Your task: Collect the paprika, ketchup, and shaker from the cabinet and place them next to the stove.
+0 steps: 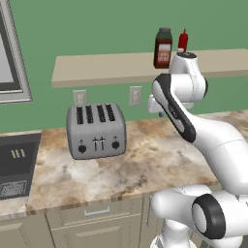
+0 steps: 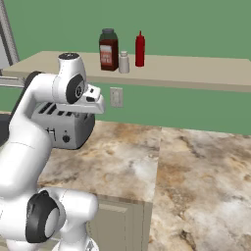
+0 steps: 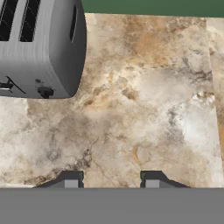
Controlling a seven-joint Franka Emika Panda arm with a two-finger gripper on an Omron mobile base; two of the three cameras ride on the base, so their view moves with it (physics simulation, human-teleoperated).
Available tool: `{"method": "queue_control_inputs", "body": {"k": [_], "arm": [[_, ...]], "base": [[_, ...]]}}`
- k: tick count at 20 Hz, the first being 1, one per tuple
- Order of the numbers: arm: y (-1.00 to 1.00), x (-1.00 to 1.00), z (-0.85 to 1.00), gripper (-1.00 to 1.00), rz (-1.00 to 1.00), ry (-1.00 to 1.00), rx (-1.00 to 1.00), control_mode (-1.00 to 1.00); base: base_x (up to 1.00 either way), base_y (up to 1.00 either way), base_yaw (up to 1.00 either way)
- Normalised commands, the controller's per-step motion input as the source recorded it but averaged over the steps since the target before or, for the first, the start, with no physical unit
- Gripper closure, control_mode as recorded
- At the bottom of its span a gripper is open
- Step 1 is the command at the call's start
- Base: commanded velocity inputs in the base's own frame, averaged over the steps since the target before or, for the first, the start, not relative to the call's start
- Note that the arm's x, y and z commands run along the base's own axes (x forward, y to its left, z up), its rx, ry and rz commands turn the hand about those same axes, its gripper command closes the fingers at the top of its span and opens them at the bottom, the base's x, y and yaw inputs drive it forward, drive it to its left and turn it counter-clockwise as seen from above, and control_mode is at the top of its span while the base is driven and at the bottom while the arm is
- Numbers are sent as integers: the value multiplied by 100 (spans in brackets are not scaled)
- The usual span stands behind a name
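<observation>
Three task items stood together on the cabinet (image 2: 196, 73), a tan shelf board against the green wall. We saw the paprika (image 2: 108, 49), a squat dark jar with a pale label, at the left of the group, the small silvery shaker (image 2: 124, 62) just beside it, and the slim red ketchup (image 2: 139, 49) bottle to the right. At the far left of the left base view, a black corner of the stove (image 1: 17, 162) showed. Below the shelf, a grey toaster (image 1: 96, 131) sat on the marbled counter (image 3: 144, 100). We found the gripper (image 3: 111, 180) hanging above bare counter beside the toaster, its jaws open, holding nothing.
</observation>
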Motion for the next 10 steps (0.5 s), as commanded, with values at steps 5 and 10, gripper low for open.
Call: {"method": "queue_control_inputs", "body": {"k": [5,10], "arm": [[0,-7,0,-100,0,-1,0,-100],[-1,-19,-7,-100,0,-11,1,-100]], "base": [[0,0,0],[0,0,0]]}}
